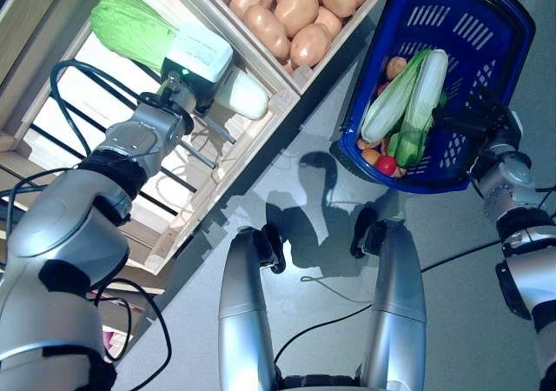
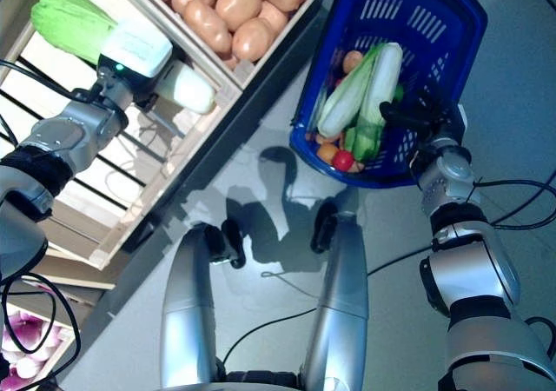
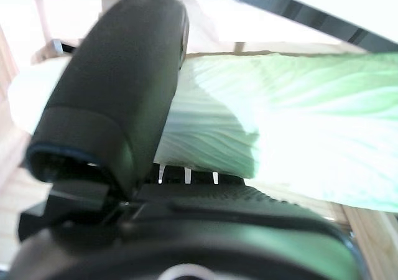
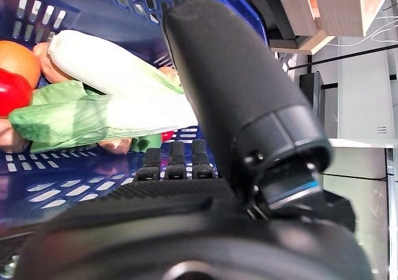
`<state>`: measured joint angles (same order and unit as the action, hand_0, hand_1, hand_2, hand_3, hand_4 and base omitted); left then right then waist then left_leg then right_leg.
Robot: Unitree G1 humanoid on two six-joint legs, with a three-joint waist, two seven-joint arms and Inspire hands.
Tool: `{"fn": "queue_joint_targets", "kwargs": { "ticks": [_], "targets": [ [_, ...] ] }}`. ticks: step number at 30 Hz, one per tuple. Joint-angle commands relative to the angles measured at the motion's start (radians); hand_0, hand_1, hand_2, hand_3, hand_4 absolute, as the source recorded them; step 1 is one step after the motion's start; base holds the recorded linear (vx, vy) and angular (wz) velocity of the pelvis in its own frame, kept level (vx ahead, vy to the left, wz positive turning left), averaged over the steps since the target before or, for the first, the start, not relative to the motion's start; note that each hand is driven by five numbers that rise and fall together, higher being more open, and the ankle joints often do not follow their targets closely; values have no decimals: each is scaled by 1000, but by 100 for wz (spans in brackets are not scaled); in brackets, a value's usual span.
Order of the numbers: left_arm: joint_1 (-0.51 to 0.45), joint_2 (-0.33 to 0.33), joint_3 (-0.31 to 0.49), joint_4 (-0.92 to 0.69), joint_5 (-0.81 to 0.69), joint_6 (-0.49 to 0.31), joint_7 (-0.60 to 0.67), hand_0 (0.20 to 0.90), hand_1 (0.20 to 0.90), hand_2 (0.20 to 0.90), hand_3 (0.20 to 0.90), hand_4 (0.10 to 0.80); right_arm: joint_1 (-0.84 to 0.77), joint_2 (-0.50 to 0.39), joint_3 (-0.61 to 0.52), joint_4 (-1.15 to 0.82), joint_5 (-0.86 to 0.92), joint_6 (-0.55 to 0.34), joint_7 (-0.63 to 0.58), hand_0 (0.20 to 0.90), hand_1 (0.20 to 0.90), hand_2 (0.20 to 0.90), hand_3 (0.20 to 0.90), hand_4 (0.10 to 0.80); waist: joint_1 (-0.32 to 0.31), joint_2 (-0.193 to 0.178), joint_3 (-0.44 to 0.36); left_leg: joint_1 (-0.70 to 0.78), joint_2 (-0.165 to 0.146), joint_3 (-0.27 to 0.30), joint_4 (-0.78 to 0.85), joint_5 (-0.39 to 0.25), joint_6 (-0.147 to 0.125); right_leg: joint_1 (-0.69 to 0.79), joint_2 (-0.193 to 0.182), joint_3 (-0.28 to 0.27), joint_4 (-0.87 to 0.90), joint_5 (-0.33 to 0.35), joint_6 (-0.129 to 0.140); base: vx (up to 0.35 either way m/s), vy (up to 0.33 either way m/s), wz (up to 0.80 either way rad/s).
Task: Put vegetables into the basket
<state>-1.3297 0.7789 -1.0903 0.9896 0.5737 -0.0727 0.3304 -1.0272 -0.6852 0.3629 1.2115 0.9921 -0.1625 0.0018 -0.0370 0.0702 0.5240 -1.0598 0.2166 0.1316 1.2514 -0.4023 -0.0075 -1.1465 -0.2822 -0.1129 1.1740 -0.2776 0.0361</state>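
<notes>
A napa cabbage [image 1: 130, 26] with green leaves and a white stem lies in a wooden crate [image 1: 261, 58] at the upper left. My left hand [image 1: 171, 102] is on its stem end. In the left wrist view the thumb [image 3: 118, 99] lies over the cabbage [image 3: 280, 118] and the fingers lie under it. A blue plastic basket [image 1: 512, 26] hangs at the upper right, with my right hand [image 1: 473, 117] open, reaching in over its right side. It holds two napa cabbages [image 1: 426, 96], a red tomato [image 1: 387, 165] and other small produce.
A neighbouring crate compartment is full of potatoes [image 1: 295, 9]. The wooden shelf runs diagonally along the left, with grey floor between it and the basket.
</notes>
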Motion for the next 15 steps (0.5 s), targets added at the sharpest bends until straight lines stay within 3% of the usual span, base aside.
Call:
{"fn": "queue_joint_targets", "kwargs": {
  "ticks": [1, 10, 14, 15],
  "targets": [
    [3, -14, 45, 28, -75, -40, 15, 300, 300, 300, 300, 400, -76, -1, -54, -19, 45, -117, 12, 900, 900, 900, 900, 800, -12, -23, -4, 98, 21, -39, -131, 14, -91, 167, -51, 14, -102, 12, 78, 37, 3, -5],
    [134, 27, 156, 36, -125, -113, 55, 300, 300, 300, 300, 400, 24, 28, -73, -83, 25, -134, 90, 900, 900, 900, 900, 800, -11, -31, -44, 350, 33, -4, -342, 92, -102, 405, -32, -3, -239, 26, 64, 106, 20, -5],
    [269, 70, 252, -31, -151, -174, 63, 300, 300, 300, 300, 400, 150, 49, -93, -186, -28, -117, 103, 900, 900, 900, 900, 800, -1, -39, -124, 509, 25, 19, -497, 152, -100, 560, -28, -34, -358, 43, 50, 181, -9, -1],
    [297, 74, 275, -51, -163, -180, 63, 300, 300, 300, 300, 400, 172, 58, -93, -211, -41, -115, 94, 900, 900, 900, 900, 800, 1, -42, -139, 533, 20, 27, -547, 195, -92, 588, -26, -49, -404, 76, 39, 46, -16, 3]
  ]
}}
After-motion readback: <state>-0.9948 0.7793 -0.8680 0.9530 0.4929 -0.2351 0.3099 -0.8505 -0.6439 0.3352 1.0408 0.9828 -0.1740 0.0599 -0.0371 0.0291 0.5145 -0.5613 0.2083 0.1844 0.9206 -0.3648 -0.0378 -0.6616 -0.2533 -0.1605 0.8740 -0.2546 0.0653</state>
